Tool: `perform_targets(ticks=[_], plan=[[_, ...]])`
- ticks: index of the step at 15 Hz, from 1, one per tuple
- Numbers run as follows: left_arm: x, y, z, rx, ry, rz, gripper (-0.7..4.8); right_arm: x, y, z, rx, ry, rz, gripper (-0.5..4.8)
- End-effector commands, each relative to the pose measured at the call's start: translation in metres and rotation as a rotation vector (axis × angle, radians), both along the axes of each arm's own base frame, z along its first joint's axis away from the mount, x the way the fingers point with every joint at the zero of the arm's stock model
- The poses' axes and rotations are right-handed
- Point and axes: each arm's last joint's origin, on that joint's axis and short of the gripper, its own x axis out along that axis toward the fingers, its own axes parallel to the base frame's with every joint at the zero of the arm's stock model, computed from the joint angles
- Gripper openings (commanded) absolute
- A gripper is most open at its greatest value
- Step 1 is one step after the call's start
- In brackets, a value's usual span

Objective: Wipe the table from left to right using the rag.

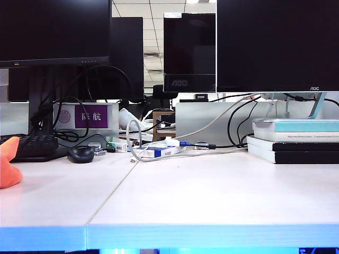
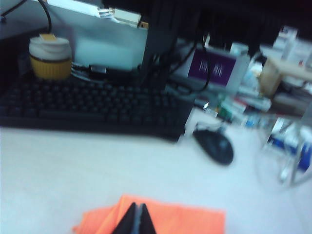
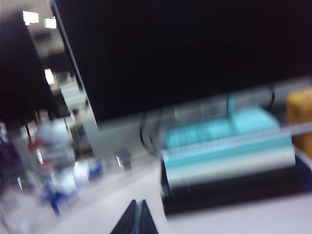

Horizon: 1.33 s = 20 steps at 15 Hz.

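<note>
The counter [image 1: 212, 196] fills the lower half of the exterior view, white, with a thin seam running from the front edge up toward the middle and a pale blue-lit front edge along the bottom of the frame. Its whole front and centre stretch is bare, from just right of the rag to the right edge of the frame. The back of it is crowded: dark monitors [image 1: 275, 45] across the top of the frame, a stack of books [image 1: 296, 140] at middle right, a black keyboard [image 1: 32, 145] at middle left, a tangle of cables [image 1: 159, 143] in the centre, and a black mouse [image 1: 81, 154] just right of the keyboard.

The rag [image 1: 8, 164] is orange and lies on the counter at the far left of the exterior view, cut off by the frame's edge, so its full shape is hidden there. In the left wrist view it shows as a flat orange sheet [image 2: 156, 222] at the bottom centre, cut off below.

Neither arm shows in the exterior view. The left gripper [image 2: 137, 219] has its dark fingertips pressed together over the rag; whether it touches the cloth is hard to tell. The right gripper [image 3: 136, 218] is also pressed together with nothing between the tips, over bare counter near the books [image 3: 229, 161]; that view is heavily blurred.
</note>
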Motion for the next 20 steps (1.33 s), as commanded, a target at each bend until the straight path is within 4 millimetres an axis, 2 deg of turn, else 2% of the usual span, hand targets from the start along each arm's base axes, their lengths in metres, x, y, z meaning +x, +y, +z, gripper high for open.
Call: perform_targets(ticks=[1, 4, 5, 6, 9, 11, 13, 15, 20], plan=[[0.005, 0.001, 0.029, 0.001, 0.011, 0.038, -0.06, 0.002, 0.001, 0.045, 0.062, -0.013, 0.020, -0.02], [0.022, 0.002, 0.057, 0.037, 0.087, 0.056, -0.05, 0.016, 0.003, 0.093, 0.053, -0.021, 0.067, -0.02], [0.039, 0.002, 0.082, 0.044, 0.184, 0.054, -0.06, 0.033, 0.008, 0.129, 0.011, -0.003, 0.148, -0.02], [0.049, 0.002, 0.096, 0.044, 0.274, 0.047, -0.05, 0.044, 0.012, 0.148, -0.049, -0.008, 0.247, -0.02], [0.074, -0.001, 0.127, 0.017, 0.439, -0.071, -0.06, 0.071, 0.024, 0.180, -0.102, 0.010, 0.494, -0.02], [0.084, -0.004, 0.139, -0.013, 0.461, -0.173, -0.06, 0.078, 0.038, 0.190, -0.138, 0.022, 0.570, -0.02], [0.091, -0.004, 0.147, -0.030, 0.478, -0.193, -0.05, 0.079, 0.058, 0.193, -0.181, 0.020, 0.655, -0.02], [0.096, -0.004, 0.146, -0.027, 0.543, -0.198, -0.06, 0.071, 0.086, 0.185, -0.202, 0.077, 0.764, -0.02], [0.106, -0.010, 0.135, -0.033, 0.634, -0.258, -0.06, 0.042, 0.135, 0.161, -0.369, 0.252, 0.902, -0.02]])
